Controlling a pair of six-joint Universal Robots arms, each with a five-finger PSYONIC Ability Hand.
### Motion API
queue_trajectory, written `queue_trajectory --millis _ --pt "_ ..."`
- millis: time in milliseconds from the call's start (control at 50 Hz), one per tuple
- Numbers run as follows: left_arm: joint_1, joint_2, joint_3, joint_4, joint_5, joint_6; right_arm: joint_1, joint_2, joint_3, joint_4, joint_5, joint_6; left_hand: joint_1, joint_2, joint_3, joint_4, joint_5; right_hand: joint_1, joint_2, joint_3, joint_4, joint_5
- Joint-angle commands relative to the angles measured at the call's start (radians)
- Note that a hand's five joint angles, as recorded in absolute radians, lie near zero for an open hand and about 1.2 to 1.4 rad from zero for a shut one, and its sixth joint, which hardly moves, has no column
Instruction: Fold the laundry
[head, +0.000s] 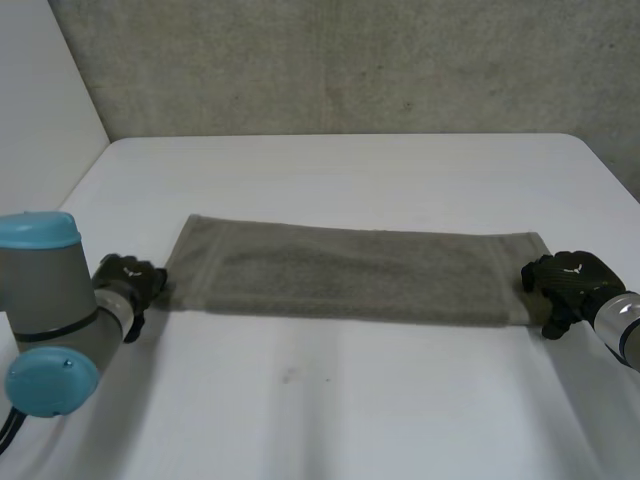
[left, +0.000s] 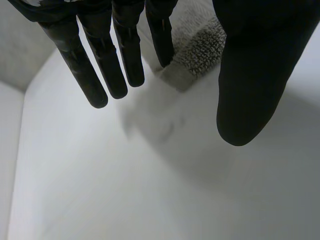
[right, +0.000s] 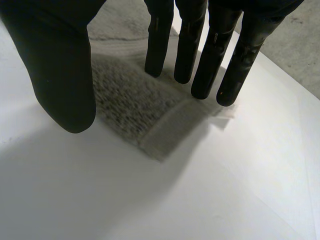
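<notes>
A grey concrete wall (head: 350, 60) is seen behind a white table (head: 340, 400). At the left, the left arm (head: 45, 300) is bent low over the table, and the left hand (head: 128, 278) is held just beside the near left corner of the towel (head: 350, 272). In the left wrist view its fingers (left: 90, 65) are straight and spread from the thumb, and nothing is grasped. The grey towel is laid flat as a long strip across the middle of the table. At the right end, the right hand (head: 570, 280) is placed at the near corner. Its fingers (right: 210, 55) are straight over the hem and released, with the thumb apart. Whether the cloth is touched cannot be told.
</notes>
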Motion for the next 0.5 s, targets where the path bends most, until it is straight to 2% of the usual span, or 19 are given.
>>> queue_trajectory --millis 20,140,380,420,500 --pt "-0.031 0.093 -0.022 -0.157 -0.079 -0.014 0.000 0.001 0.001 -0.007 0.002 0.000 0.115 0.094 0.095 0.095 0.096 0.201 0.121 0.114 0.116 0.134" --pt "-0.065 0.116 -0.024 -0.170 -0.089 -0.017 0.001 0.001 0.003 -0.008 -0.001 0.000 0.100 0.079 0.080 0.080 0.081 0.257 0.177 0.170 0.171 0.190" --pt "-0.063 0.141 -0.029 -0.156 -0.081 -0.018 0.001 -0.017 0.014 0.004 -0.014 0.005 -0.002 -0.024 -0.023 -0.023 -0.022 0.266 0.185 0.179 0.180 0.199" --pt "-0.058 0.154 -0.026 -0.144 -0.081 -0.018 0.001 -0.019 0.018 0.004 -0.014 0.003 -0.128 -0.149 -0.148 -0.148 -0.147 0.269 0.188 0.182 0.183 0.201" --pt "-0.057 0.162 -0.027 -0.125 -0.081 -0.026 0.001 -0.013 0.020 -0.005 -0.012 0.002 -0.217 -0.238 -0.237 -0.237 -0.236 0.292 0.212 0.205 0.207 0.225"
